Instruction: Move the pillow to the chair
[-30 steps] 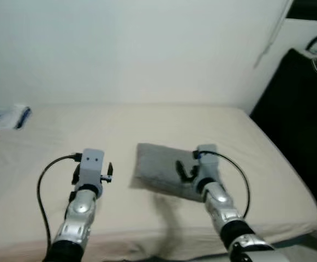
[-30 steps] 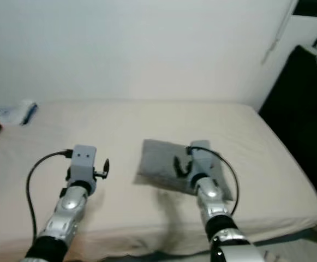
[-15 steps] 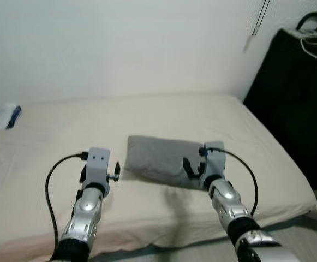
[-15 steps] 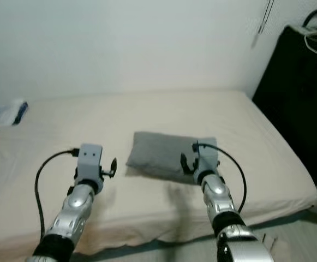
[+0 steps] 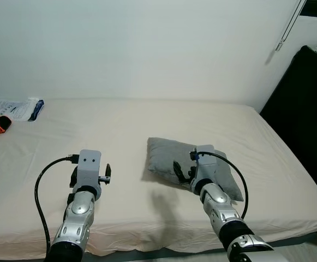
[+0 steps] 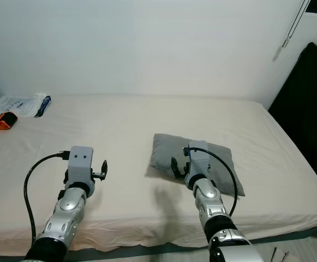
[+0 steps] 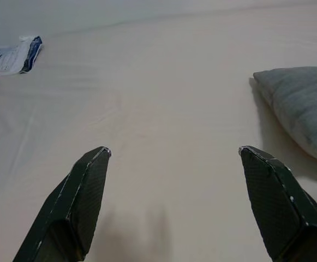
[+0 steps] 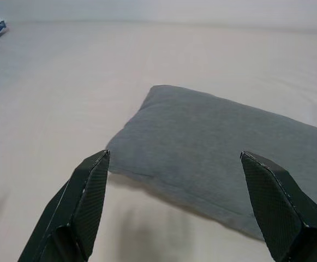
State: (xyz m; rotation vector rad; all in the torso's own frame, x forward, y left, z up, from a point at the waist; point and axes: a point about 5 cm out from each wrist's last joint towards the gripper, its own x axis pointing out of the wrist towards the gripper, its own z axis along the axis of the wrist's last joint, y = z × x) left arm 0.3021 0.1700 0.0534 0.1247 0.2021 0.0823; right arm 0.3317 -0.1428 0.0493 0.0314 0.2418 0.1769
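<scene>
Right gripper approach to pillow

Fingers spread wide, holding nothing; pillow lies flat on the bed at 12 o'clock, just ahead. Left gripper, also wide, hovers apart. Advance centred on the near edge, then close on a thick fold.

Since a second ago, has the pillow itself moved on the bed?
Cannot tell. The whole picture has shifted, so the camera moved. The pillow lies on the bed near its right side, as before.
</scene>
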